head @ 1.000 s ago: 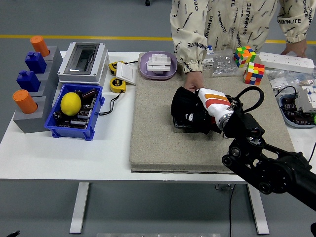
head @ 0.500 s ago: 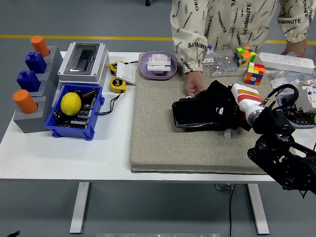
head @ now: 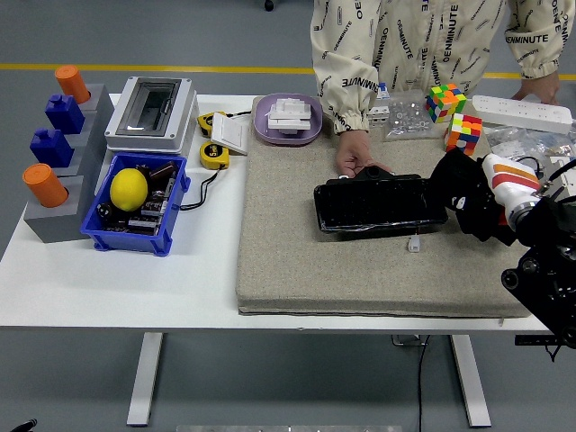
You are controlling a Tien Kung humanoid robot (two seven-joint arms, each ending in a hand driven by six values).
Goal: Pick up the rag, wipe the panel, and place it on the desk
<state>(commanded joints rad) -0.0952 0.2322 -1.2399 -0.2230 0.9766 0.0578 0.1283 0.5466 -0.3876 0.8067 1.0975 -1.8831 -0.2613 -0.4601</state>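
My right hand (head: pixel 504 193) sits at about three o'clock from the panel (head: pixel 380 204), just off its right end, fingers (head: pixel 486 216) clenched around the black rag (head: pixel 461 184), which bunches out toward the panel. The panel lies flat on the grey mat (head: pixel 297 261) with its long axis running nine to three, so a wipe means sweeping rightward toward three. A person's hand (head: pixel 358 163) rests at the panel's twelve o'clock edge, apparently steadying it. I think the rag has just cleared the glass, though the overlap is hard to judge
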